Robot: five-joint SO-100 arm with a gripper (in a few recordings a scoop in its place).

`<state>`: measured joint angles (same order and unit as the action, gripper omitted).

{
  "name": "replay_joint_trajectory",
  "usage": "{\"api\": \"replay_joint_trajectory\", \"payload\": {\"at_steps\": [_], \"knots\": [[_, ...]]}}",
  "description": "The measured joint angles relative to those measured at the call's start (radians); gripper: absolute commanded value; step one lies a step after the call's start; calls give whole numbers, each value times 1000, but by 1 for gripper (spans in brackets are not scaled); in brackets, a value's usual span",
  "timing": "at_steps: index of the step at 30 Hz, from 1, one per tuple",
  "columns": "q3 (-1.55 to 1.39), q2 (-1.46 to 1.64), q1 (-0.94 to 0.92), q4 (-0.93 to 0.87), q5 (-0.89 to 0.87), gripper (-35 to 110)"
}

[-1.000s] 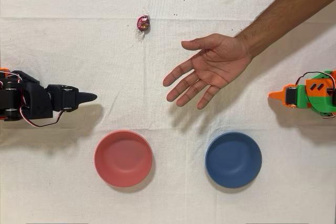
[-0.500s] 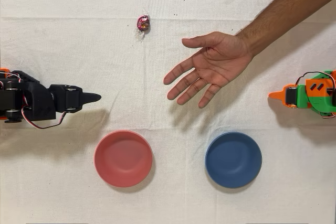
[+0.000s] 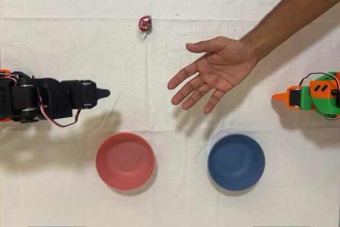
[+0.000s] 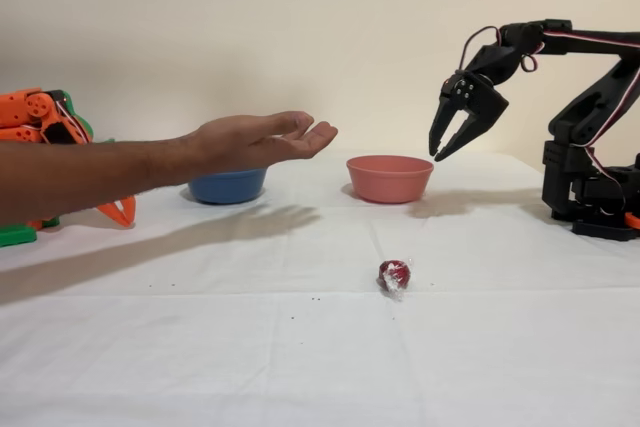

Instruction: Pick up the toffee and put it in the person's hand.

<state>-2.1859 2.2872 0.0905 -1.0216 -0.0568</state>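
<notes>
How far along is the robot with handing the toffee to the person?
Only the start. Done: the person's hand waits open, palm up, above the cloth. In hand: the gripper hangs in the air with its jaws apart, near the red bowl in the fixed view, holding nothing. Left: the toffee lies untouched on the cloth, so reaching it, grasping, carrying and releasing into the palm all remain.

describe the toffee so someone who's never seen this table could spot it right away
In the overhead view, start at the white tablecloth and look above the red bowl, left of the person's hand. The toffee lies alone there: far smaller than either bowl, in a shiny magenta-red wrapper with twisted ends.
</notes>
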Motion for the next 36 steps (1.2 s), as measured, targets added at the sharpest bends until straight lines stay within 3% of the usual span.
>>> {"api": "replay_joint_trajectory", "payload": {"at_steps": [10, 26, 36], "knots": [[225, -265, 126, -104, 21, 2], [643, -713, 334, -103, 17, 9], [729, -888, 374, -37, 34, 16]]}}
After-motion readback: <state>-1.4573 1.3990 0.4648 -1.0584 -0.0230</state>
